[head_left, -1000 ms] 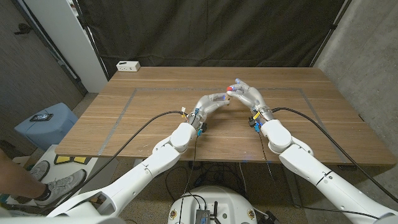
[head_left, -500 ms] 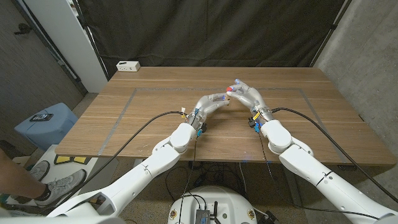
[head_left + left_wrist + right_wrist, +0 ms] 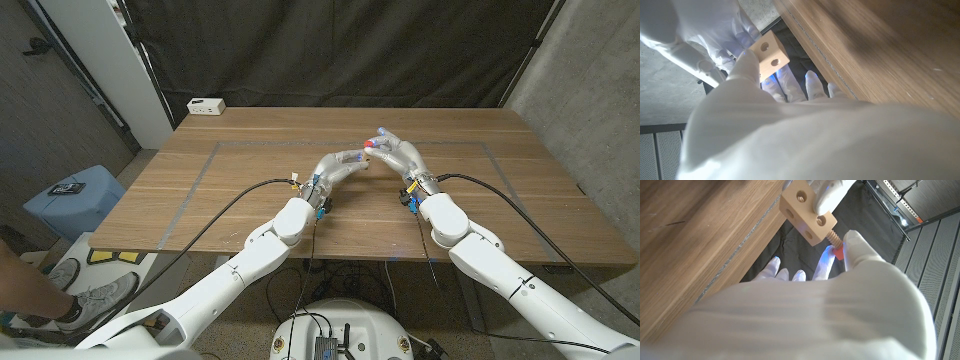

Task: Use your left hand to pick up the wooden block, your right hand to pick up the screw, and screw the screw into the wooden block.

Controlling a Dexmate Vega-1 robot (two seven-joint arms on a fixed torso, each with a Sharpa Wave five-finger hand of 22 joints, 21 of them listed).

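Two hands meet above the middle of the wooden table (image 3: 250,170), raised off its surface. The left hand (image 3: 340,165) comes in from the left and holds the wooden block (image 3: 807,219), fingers clamped on it; in the right wrist view a left fingertip (image 3: 826,197) lies across the block's upper face. The block is a light wood oblong with round holes in its faces, two showing in the left wrist view and more in the right wrist view. In the left wrist view the block sits at the tip of the left hand, pinched at one side, with the table edge running just beside it. The right hand (image 3: 400,155) comes in from the right and pinches the screw (image 3: 835,245) between thumb and a finger, other fingers spread out past it. The screw has a tan threaded shaft and a red head; the shaft tip sits in a hole on the block's face toward the right hand, threads visible between block and head. How deep it sits cannot be told. In the head view the red head shows as a small spot where both hands touch, block mostly hidden by fingers. A white power strip (image 3: 206,105) lies at the table's far left corner. A blue bin (image 3: 72,200) stands on the floor left of the table. A person's shoe (image 3: 85,298) shows at the lower left edge.
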